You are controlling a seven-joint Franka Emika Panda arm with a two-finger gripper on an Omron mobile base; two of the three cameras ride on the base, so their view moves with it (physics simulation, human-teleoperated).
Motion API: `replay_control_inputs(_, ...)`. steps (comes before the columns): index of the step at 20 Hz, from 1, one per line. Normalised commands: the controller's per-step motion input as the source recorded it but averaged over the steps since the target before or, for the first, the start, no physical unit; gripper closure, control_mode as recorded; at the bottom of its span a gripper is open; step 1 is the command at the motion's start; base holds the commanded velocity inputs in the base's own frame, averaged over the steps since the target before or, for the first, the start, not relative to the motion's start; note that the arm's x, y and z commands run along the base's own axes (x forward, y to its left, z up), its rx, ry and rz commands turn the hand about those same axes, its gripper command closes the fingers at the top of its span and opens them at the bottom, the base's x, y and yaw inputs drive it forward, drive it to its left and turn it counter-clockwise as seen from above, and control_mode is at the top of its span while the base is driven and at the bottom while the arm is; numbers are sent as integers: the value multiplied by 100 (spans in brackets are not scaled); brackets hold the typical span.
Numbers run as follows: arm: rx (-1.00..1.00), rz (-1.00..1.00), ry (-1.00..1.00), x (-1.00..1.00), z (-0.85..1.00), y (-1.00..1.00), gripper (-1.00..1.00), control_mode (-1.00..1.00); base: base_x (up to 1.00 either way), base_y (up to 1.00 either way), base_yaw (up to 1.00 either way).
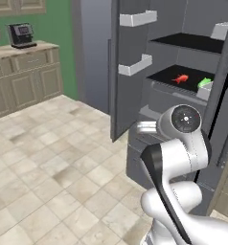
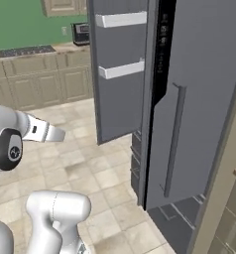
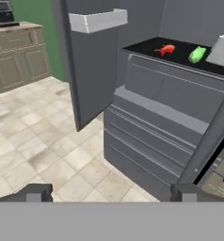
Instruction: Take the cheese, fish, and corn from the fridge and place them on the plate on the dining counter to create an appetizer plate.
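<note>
Hand (image 3: 109, 192) wide and empty, near the open fridge (image 3: 161, 108); fish (image 3: 164, 49) left of corn (image 3: 197, 54) on its shelf (image 3: 180, 59).

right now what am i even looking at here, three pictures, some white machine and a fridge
It is a white robot arm on a driving base, in a simulated kitchen. Two pictures come from cameras on the base, behind the arm to its left and right. The third comes from a camera on the hand, looking past its claw, which is open and holds nothing. Ahead stands a grey fridge with its door open. On a black shelf lie a red-orange fish and a green corn cob, apart from each other.
</note>
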Motion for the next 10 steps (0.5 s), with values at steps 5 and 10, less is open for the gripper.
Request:
replay_control_inputs(5, 0, 0, 0, 0, 0, 0, -100, 100, 85, 28, -30)
replay_control_inputs(10, 0, 0, 0, 0, 0, 0, -100, 100, 70, 6, -32)
